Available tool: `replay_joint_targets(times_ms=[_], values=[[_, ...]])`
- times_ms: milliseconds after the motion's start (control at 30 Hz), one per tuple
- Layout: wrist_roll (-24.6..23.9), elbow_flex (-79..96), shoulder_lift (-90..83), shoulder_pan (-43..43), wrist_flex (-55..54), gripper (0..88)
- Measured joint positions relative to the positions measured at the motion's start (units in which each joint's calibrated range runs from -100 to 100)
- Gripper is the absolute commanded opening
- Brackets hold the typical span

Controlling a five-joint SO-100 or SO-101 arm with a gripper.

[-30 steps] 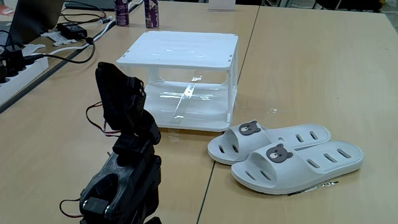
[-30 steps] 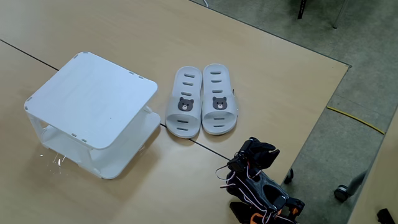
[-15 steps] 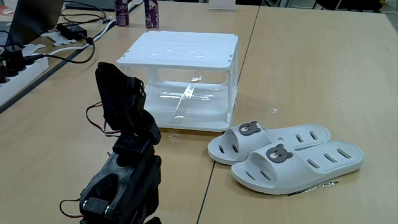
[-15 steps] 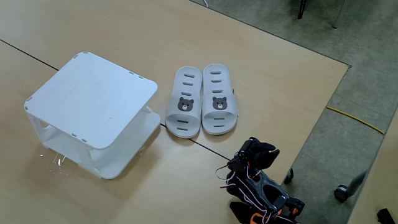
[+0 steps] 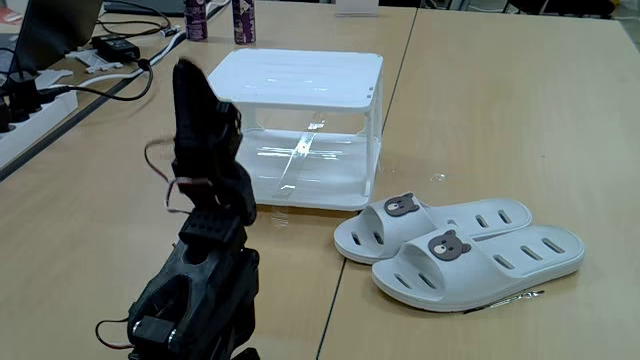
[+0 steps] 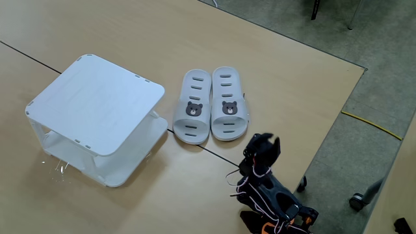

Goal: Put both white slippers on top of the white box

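On the wooden table point(image 5: 480, 110) your two white slippers point(image 5: 460, 248) sit side by side, touching each other, toes pointing left in the low fixed view and bear faces up. From above, the pair point(image 6: 211, 112) lies just beside the right edge of the white box point(image 6: 97, 110), with the table seam running under it. Neither slipper has shifted from half a second ago, and the box point(image 5: 300, 80) is where it was too, smooth top bare, glossy lower shelf catching the light.

What did change is your arm. It has come up: in the low view the black gripper point(image 5: 195, 95) now rises in front of the box's left corner, blurred from motion, where before it sat lower and folded. In the top-down view the gripper point(image 6: 263, 151) is near the slippers' toe ends but apart from them, touching nothing. It's dark and smeared in both fixed views, so I honestly can't tell whether the claw is open or closed, but there's nothing in it.

Cables and a power strip point(image 5: 30, 110) sit at the far left edge, and two purple cans at the back.
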Motion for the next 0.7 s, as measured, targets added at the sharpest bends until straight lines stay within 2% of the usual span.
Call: replay_joint_targets(times_ms=[167, 233, 400, 467, 600, 700], values=[[0.0, -16.0, 0.7, 0.0, 29.1, 0.7], [0.0, -20.1, 4.1, 0.0, 35.2, 0.7], [0.0, -23.1, 24.5, 3.3, 37.6, 0.7], [0.0, -17.5, 31.7, 5.9, 37.1, 0.7], [0.0, 2.0, 34.6, 6.9, 33.1, 0.7], [0.0, 4.9, 38.5, 5.7, 32.6, 0.7]])
